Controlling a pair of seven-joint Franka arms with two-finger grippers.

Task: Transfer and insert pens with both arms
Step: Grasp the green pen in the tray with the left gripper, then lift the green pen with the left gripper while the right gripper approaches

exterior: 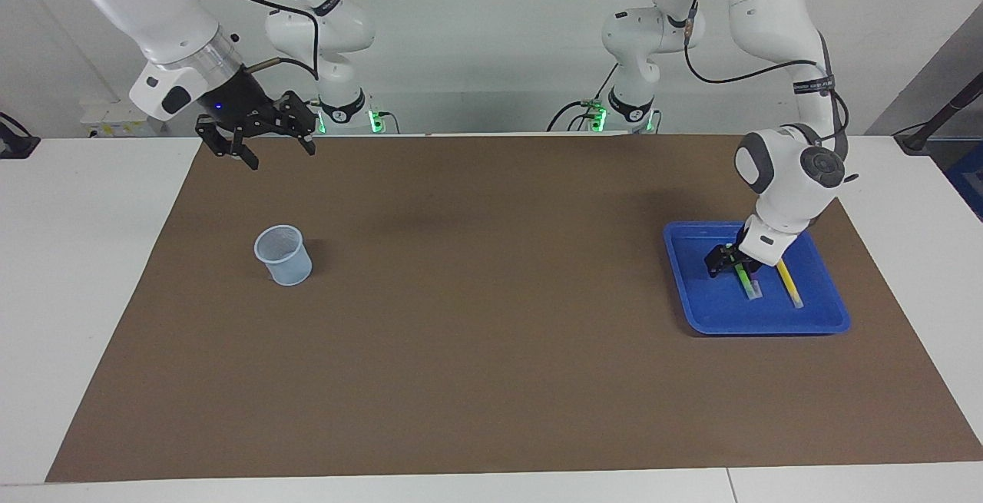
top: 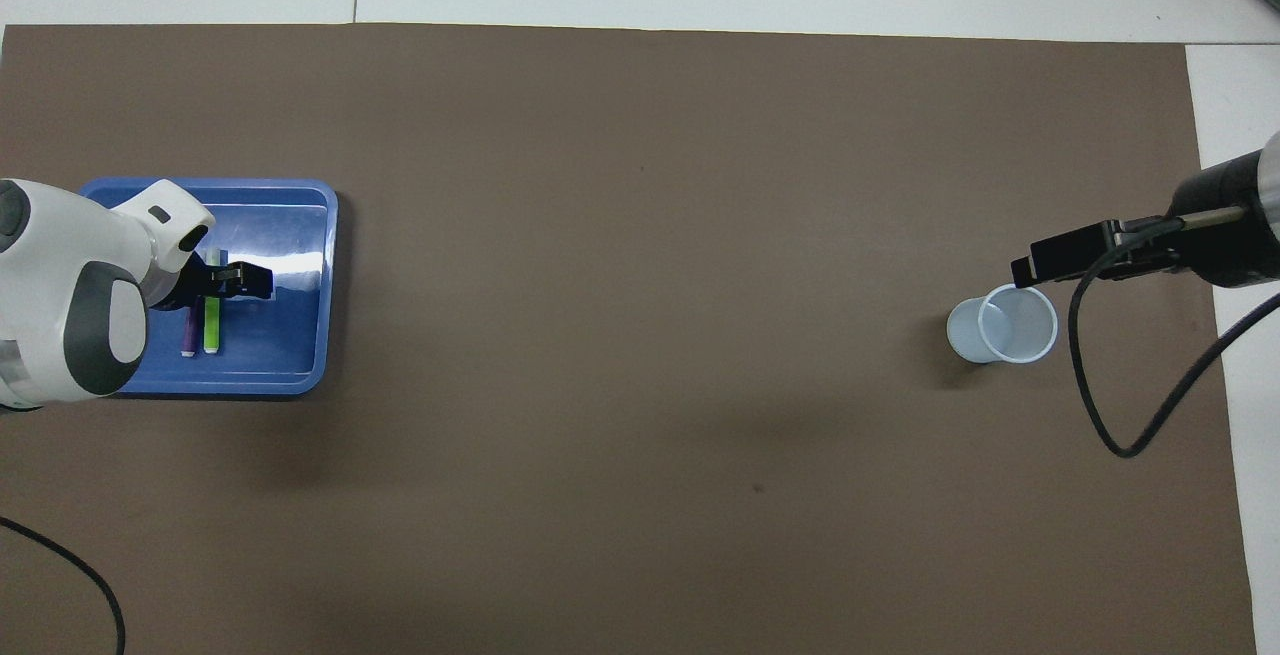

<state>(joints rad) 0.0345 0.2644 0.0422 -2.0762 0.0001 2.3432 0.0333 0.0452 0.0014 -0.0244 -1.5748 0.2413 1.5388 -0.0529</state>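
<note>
Three pens lie in a blue tray at the left arm's end of the table. In the facing view the lime green pen, the purple pen and the yellow pen show. My left gripper is open and low in the tray, its fingers astride the green pen's upper end. From overhead the green pen and the purple pen show beside the left gripper; the arm hides the yellow pen. My right gripper is open and empty in the air, and from overhead it sits beside the cup.
A pale blue cup stands upright on the brown mat at the right arm's end, also seen from overhead. The tray sits near the mat's edge. The bases of my two arms, with green lights, stand at the robots' edge of the table.
</note>
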